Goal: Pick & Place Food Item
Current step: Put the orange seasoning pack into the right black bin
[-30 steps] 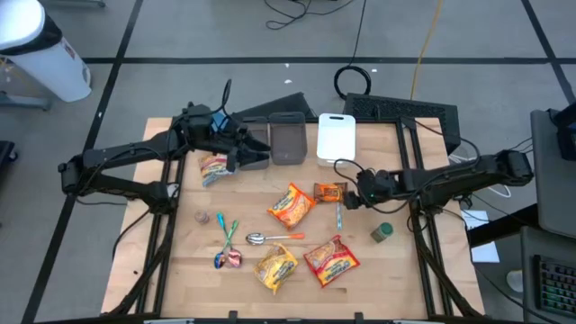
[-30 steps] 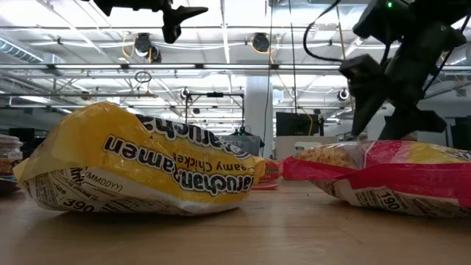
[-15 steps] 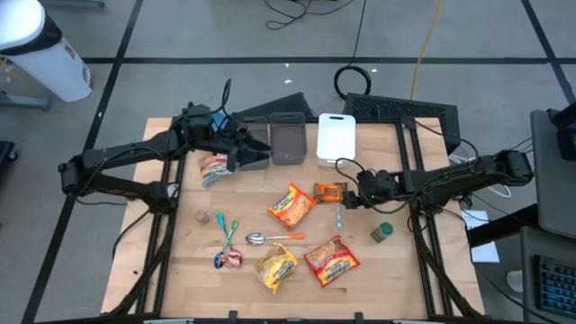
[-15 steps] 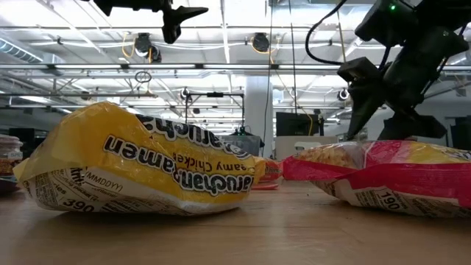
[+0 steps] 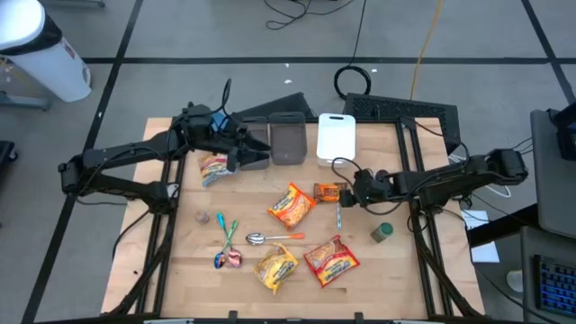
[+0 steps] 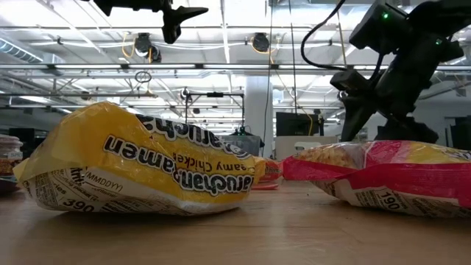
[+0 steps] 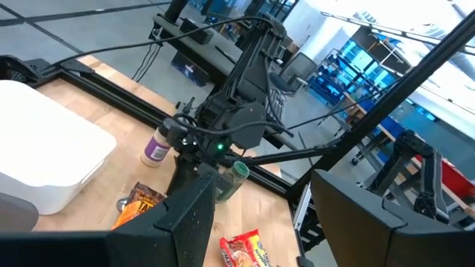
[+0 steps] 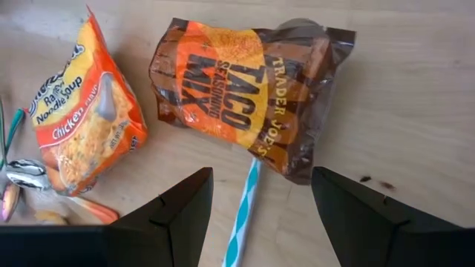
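Note:
A brown and orange taco seasoning packet (image 8: 245, 93) lies flat on the wooden table, also seen in the high view (image 5: 329, 191). My right gripper (image 5: 349, 197) is open above the table just right of the packet, fingers toward it, touching nothing. An orange ramen noodle packet (image 8: 82, 126) lies to the packet's left (image 5: 292, 205). My left gripper (image 5: 243, 155) is open and empty, held high at the far left, over the grey bins.
A blue-white striped straw (image 8: 245, 215) lies by the taco packet. Yellow (image 5: 275, 265) and red (image 5: 331, 258) ramen packets lie near the front edge. A spoon (image 5: 261, 238), a green-lidded jar (image 5: 382, 233), two grey bins (image 5: 286, 139) and a white box (image 5: 337, 138) stand around.
My right gripper has moved a little toward the table's left edge, closer to the taco seasoning packet. Its fingers stay open.

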`<move>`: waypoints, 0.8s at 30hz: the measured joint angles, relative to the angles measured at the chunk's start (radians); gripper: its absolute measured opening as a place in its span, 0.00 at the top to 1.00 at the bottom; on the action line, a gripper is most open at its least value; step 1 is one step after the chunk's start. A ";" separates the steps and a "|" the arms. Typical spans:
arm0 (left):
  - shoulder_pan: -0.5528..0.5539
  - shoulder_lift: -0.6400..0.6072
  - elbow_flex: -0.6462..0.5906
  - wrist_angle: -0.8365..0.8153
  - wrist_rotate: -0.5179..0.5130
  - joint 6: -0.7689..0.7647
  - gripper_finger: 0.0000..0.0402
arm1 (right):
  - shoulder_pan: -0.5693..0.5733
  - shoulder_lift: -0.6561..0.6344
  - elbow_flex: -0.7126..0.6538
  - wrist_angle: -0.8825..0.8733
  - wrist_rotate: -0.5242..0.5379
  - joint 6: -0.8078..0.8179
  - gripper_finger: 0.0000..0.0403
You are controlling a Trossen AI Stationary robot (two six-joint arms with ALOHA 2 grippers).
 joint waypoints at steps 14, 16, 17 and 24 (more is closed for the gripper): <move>-0.001 0.000 0.000 0.000 0.000 0.003 0.42 | 0.000 0.059 0.000 0.035 0.025 0.001 0.44; -0.001 0.000 0.000 0.000 0.000 0.003 0.42 | 0.000 0.066 0.000 0.050 0.025 0.001 0.44; -0.001 0.000 0.000 0.000 0.000 0.004 0.42 | 0.000 0.067 0.000 0.050 0.025 0.001 0.45; -0.005 0.000 0.000 0.000 0.000 0.004 0.42 | 0.000 0.066 0.000 0.047 0.026 -0.012 0.56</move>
